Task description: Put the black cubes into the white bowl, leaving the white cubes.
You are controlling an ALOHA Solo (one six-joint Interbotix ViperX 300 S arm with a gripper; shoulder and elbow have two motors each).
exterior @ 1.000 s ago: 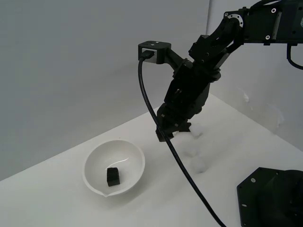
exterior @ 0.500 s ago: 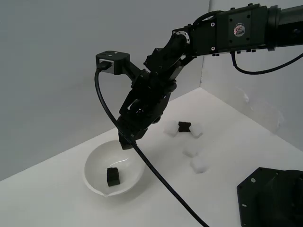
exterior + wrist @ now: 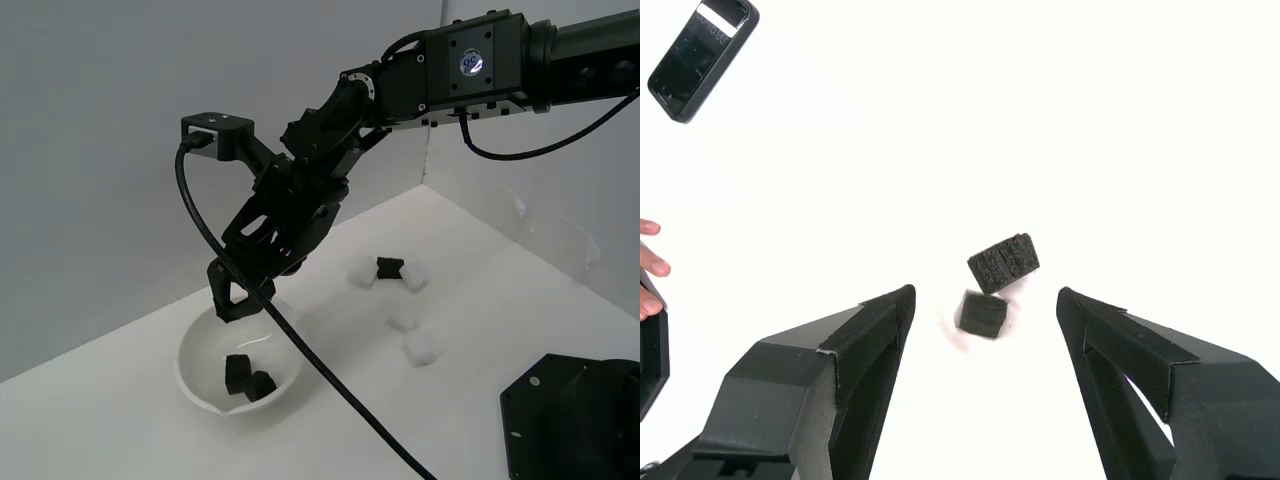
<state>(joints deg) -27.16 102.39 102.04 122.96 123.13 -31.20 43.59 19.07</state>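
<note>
Wrist view: the gripper [image 3: 982,330] is seen with its jaws spread wide and nothing held between them. Below the gap, 2 black cubes [image 3: 1003,263] lie close together on the bright inside of the bowl, one of them slightly blurred. A dark phone [image 3: 702,55] and some fingertips [image 3: 650,262] show at the edge of this view, well apart from the cubes.

From the exterior view, the gripper [image 3: 232,297] is placed just over the rim of the bowl [image 3: 195,345], on the side nearer the wall. The same 2 black cubes [image 3: 248,378] rest touching each other at the bottom of the bowl. A 3rd black cube [image 3: 389,268] sits on the table [image 3: 120,430] toward the exterior view's right, between 2 white cubes [image 3: 361,272] and just beside them. 2 more white cubes [image 3: 422,346] lie nearer the robot base [image 3: 575,420], faint against the surface.

The task is judged about 2 thirds done: 2 of 3 black cubes are in the bowl, and 1 is left outside. All 4 white cubes are on the table, as required. The remaining cube is crowded by white ones, so a clean pick that leaves them behind is likely to need care.
</note>
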